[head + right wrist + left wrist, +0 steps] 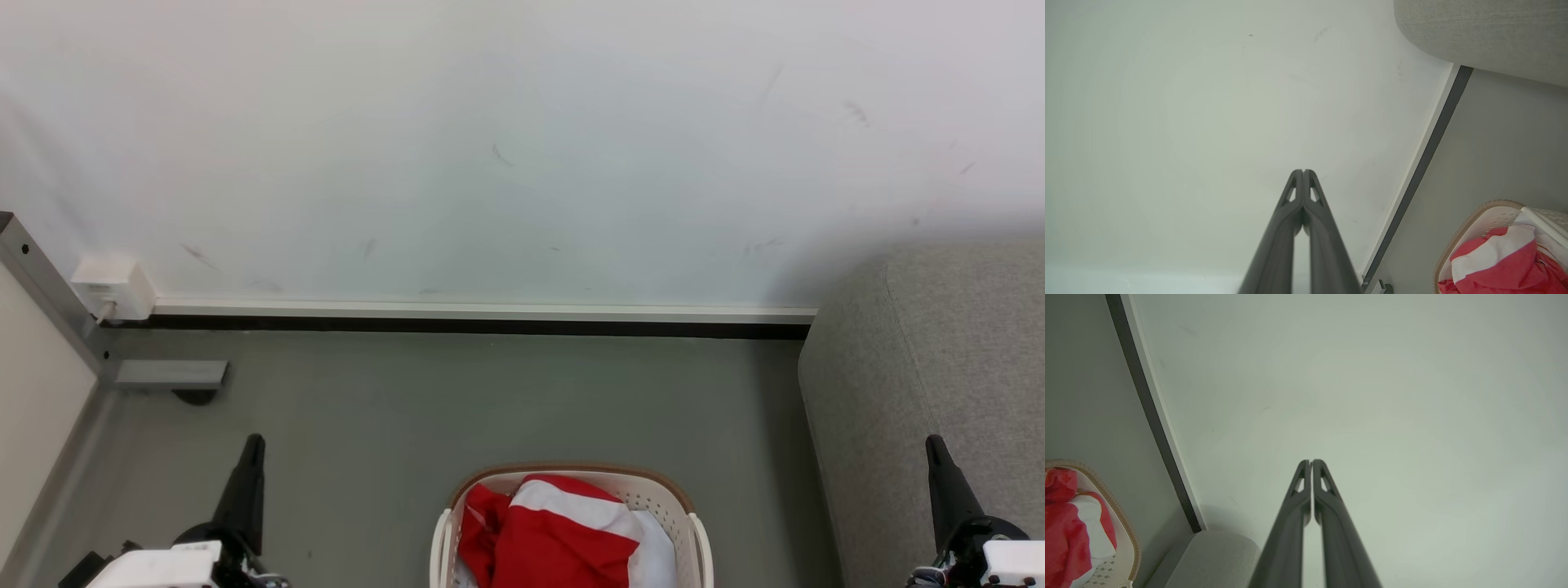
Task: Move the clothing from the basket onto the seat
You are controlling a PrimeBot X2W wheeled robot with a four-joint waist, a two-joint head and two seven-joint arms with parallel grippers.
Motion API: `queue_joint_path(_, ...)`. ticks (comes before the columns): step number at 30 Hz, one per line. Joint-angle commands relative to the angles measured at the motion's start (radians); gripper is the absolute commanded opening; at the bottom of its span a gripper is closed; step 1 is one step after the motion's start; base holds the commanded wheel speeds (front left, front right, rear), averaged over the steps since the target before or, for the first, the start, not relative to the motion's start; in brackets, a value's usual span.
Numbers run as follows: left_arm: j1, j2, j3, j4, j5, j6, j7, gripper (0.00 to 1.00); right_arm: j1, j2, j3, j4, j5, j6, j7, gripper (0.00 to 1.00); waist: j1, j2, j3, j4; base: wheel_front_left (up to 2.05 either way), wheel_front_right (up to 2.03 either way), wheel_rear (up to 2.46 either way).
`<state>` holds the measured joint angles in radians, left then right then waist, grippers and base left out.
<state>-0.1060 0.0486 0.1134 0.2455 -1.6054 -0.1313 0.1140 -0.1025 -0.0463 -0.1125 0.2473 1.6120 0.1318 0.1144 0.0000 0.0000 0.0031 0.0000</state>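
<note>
Nearest the head camera, the left gripper (255, 445) and right gripper (933, 447) point up, fingers pressed together, flanking the basket (571, 471). It holds the clothing (555, 543) on grey floor (490, 392) near the seat (939, 351). The left wrist faces a white wall (1372, 396) above dark skirting (1147, 416); the right wrist faces that wall too.

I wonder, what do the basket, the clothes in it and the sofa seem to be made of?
Basket: likely moulded plastic, cream, with punched holes and a brown woven-look rim. Clothes: soft fabric, red with white bands; it folds and creases. Sofa: coarse woven grey upholstery, judging by its grainy texture.
</note>
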Motion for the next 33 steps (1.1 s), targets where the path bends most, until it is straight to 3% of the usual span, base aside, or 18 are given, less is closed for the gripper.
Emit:
queue_joint_path(1, -0.008, 0.003, 0.001, -0.001, -0.014, 0.001, 0.003, 0.0, -0.013, -0.007, -0.004, -0.006, 0.002, -0.002, 0.002, 0.0, 0.0, 0.0, 0.0, 0.0, 0.0, 0.0, 0.0)
queue_joint_path(33, -0.008, 0.003, 0.001, -0.001, -0.014, 0.001, 0.003, 0.0, -0.013, -0.008, -0.004, -0.006, 0.002, -0.002, 0.002, 0.0, 0.0, 0.0, 0.0, 0.0, 0.0, 0.0, 0.0)
